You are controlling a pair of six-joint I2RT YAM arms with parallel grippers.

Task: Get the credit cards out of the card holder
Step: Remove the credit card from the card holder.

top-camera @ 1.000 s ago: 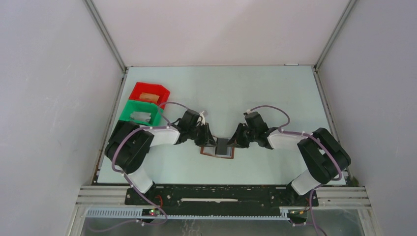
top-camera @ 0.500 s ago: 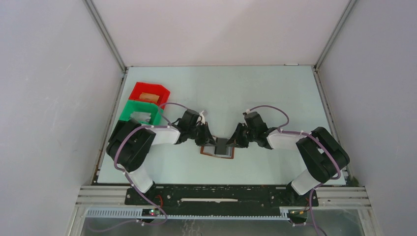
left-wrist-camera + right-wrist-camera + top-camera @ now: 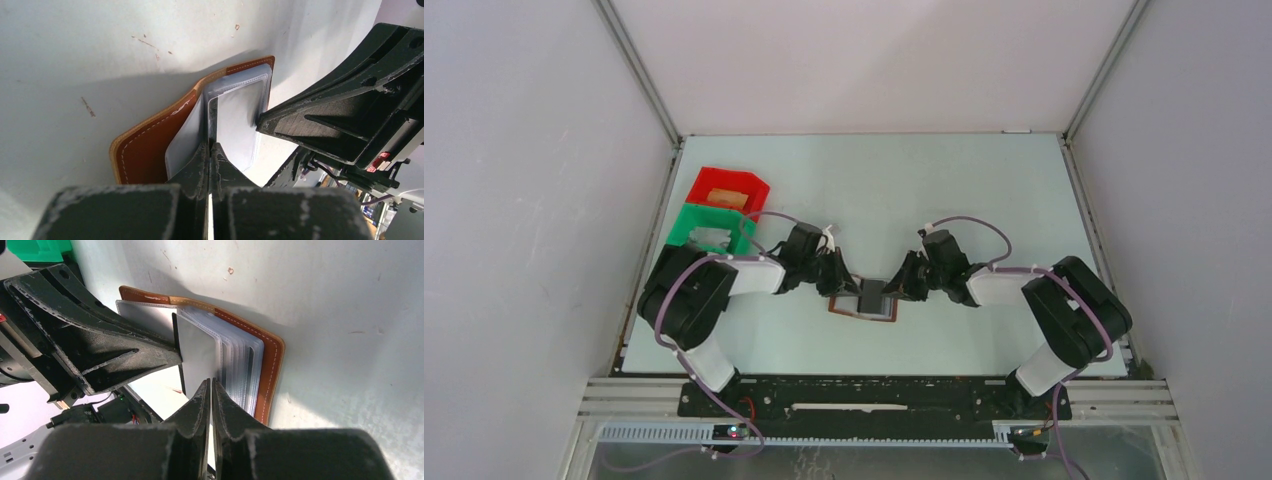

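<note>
Card holder [image 3: 150, 145]: spread open and flat under both sets of fingertips, pockets up, long axis running from one gripper to the other.
Credit card [image 3: 192, 355]: still mostly inside its pocket, dark edge pointing into the left fingertips.
Left gripper [image 3: 210, 145]: clenched on that edge.
Right gripper [image 3: 210, 381]: pinching the holder's clear sleeve opposite.

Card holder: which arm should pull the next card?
Left, probably. The left claw is shut on the grey card where it juts past the sleeve; the right claw pinches that sleeve, bracing the card holder.
</note>
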